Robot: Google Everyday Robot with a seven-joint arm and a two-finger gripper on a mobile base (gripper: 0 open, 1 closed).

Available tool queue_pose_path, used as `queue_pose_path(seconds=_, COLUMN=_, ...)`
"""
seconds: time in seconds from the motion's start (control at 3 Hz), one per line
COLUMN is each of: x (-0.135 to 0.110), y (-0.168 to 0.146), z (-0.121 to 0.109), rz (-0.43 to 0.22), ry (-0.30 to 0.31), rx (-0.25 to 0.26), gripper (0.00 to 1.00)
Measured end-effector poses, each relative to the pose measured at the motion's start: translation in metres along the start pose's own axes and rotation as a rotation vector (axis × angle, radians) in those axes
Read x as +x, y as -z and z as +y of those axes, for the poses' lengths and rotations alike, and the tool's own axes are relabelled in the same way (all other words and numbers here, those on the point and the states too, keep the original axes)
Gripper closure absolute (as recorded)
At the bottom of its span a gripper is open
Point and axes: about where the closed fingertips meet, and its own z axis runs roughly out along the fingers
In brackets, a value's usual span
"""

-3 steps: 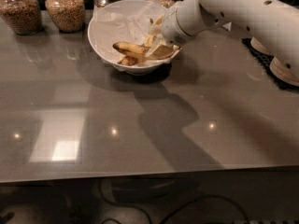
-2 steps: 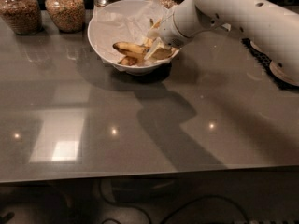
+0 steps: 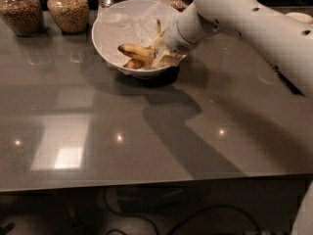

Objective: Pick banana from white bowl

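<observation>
The white bowl stands at the back middle of the grey table, lined with crumpled white paper. The long yellow, brown-spotted banana lies across it, its dark tip pointing left. A short brownish banana piece lies below it, and a paler banana's stem stands upright behind. My gripper reaches into the bowl's right side from the upper right, at the banana's right end. The white wrist hides where the gripper meets the banana.
Several glass jars of grains line the back edge behind the bowl. A white round object sits at the far right back. My white arm spans the table's right rear. The table's front edge runs below, with cables under it.
The arm has shifted slightly left and down. The gripper stays in the bowl's right side, and the banana has not visibly moved.
</observation>
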Motion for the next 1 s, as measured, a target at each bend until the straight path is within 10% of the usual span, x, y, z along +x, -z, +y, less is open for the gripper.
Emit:
queue_pose_path(seconds=0.33, x=0.006, y=-0.011, z=-0.001, rz=0.015, ry=-0.007, rx=-0.011, gripper=0.55)
queue_pose_path(seconds=1.0, x=-0.005, y=0.006, z=-0.008, rz=0.012, ry=0.015, rx=0.009, gripper=0.97)
